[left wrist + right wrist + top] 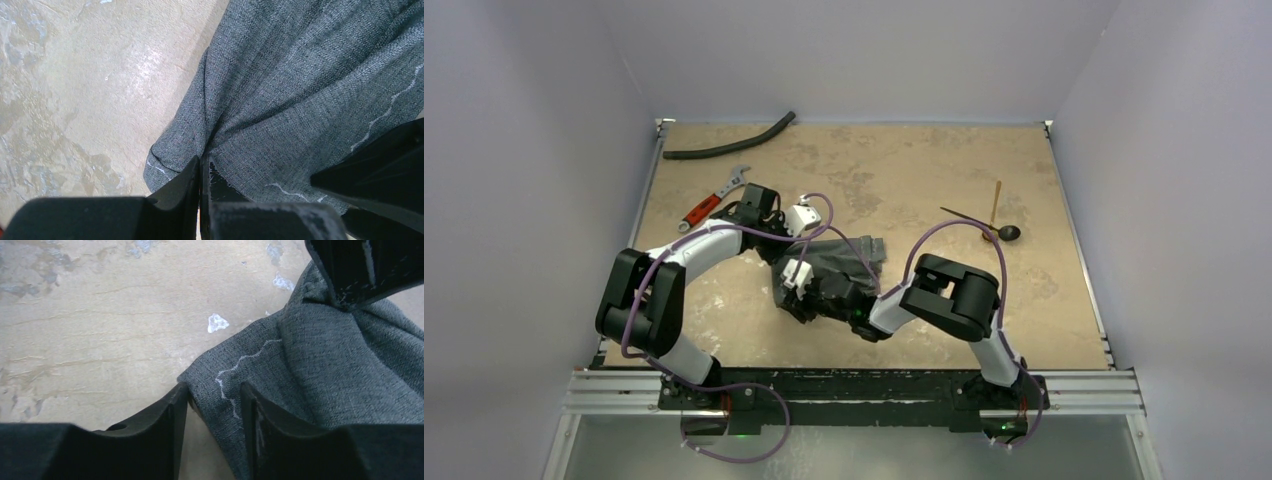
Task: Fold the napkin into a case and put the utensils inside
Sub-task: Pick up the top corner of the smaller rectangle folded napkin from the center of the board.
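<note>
**Surroundings**
- Table [904, 160]: mottled tan top that bears everything listed.
- Hose [729, 147]: long, black and curved. It lies at the far edge, well beyond the left gripper and on its left.
- Wrench [714, 203]: red handle, metal head. It lies just beside the left arm's wrist on its outer side, apart from the cloth.
- Nothing lies on the bare table just to the left of either set of fingers. The two arms themselves cover much of the cloth in the top view.

**Task items**
- Napkin [859, 255]: grey with a pale wavy stitch line, bunched in loose folds under and between both grippers at mid-table.
- Black spoon [1009, 233] and gold utensil [996, 200]: these lie bare on the table, well off to the right of the right gripper and past that arm's elbow. Both are outside the napkin. Whether they touch where they cross cannot be told.

**Tools**
- Left gripper [201, 172]: jaws pressed together, pinching a gathered fold of the napkin near its hem.
- Right gripper [214, 390]: jaws parted and straddling a stitched corner of the napkin, not clamped. The left gripper is just beyond it.
</note>
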